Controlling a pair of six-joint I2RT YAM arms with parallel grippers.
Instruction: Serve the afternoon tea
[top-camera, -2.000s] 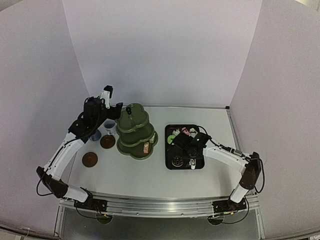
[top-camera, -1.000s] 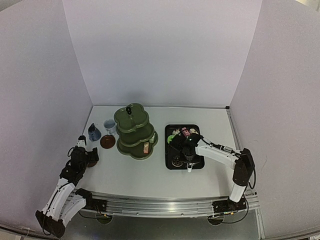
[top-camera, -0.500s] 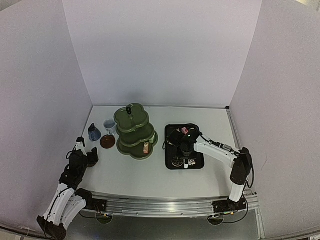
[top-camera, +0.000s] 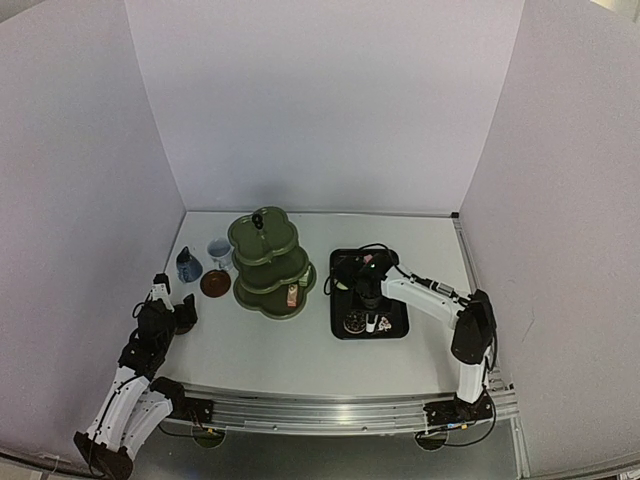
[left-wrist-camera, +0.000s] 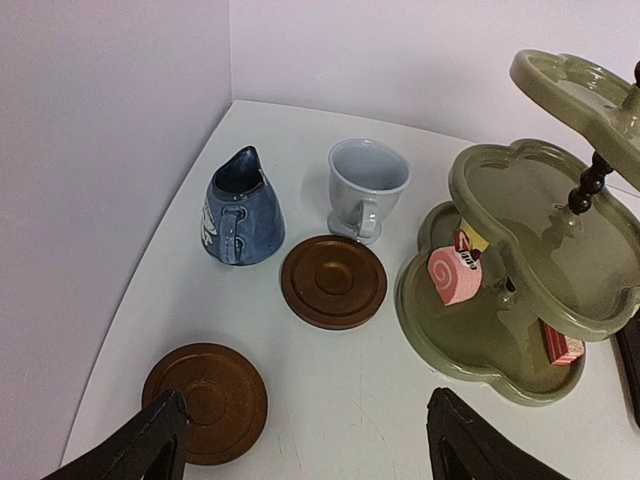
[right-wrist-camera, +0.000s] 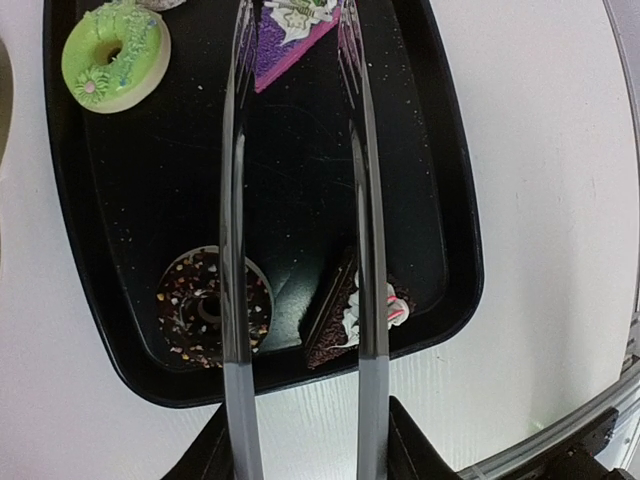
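The olive-green stand (left-wrist-camera: 520, 210) carries a pink roll cake (left-wrist-camera: 455, 275) on its bottom tier. To its left stand the dark-blue jug (left-wrist-camera: 238, 210) and the pale cup (left-wrist-camera: 365, 185), with two brown saucers (left-wrist-camera: 333, 280) (left-wrist-camera: 205, 400) on the table in front. My left gripper (left-wrist-camera: 310, 445) hangs open above the table by the near saucer. My right gripper (right-wrist-camera: 305, 460) is shut on the white tongs (right-wrist-camera: 236, 200). Their arms reach over the black tray (right-wrist-camera: 455, 250), tips either side of a pink slice (right-wrist-camera: 290, 30). Beneath lie a green ring (right-wrist-camera: 112, 55), a chocolate ring (right-wrist-camera: 205, 305) and a chocolate slice (right-wrist-camera: 335, 320).
White walls close in the table on the left, back and right. In the top view the stand (top-camera: 265, 255) sits between the jug and cup at the left and the tray (top-camera: 398, 328) at the right. The left arm (top-camera: 140, 360) is folded low at the near left corner.
The right gripper has carried the tongs a little to the left over the tray. The left arm, earlier up by the jug and cup, now sits low near the front saucer, still.
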